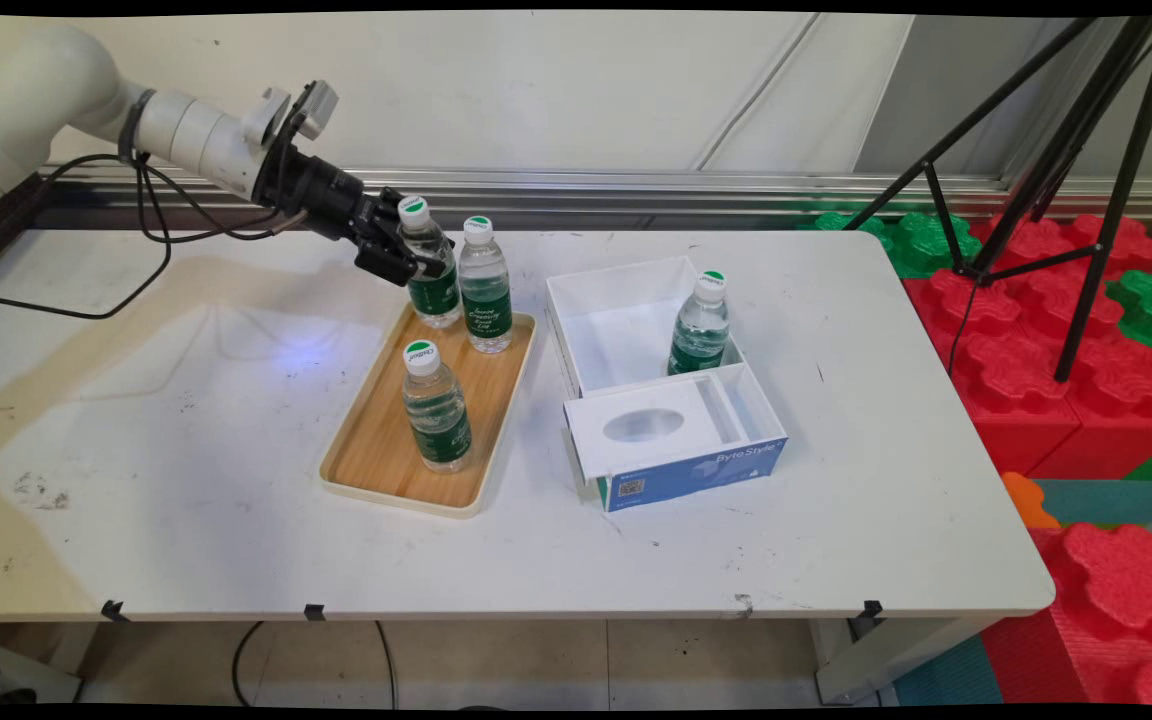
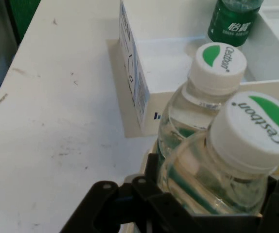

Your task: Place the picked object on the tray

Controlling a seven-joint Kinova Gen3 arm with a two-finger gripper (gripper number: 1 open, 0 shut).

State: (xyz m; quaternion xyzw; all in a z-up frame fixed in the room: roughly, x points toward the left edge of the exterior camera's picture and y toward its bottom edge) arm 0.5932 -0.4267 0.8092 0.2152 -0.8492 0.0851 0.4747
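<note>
Fingers [image 1: 414, 262] seemingly round "Cestbon" bottle [image 1: 431, 265]

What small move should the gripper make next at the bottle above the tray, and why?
Probably a short straight lowering. The gripper appears shut on the far-left bottle, which is held just above the wooden tray. A second bottle stands close beside it, so sideways motion risks knocking it.
</note>
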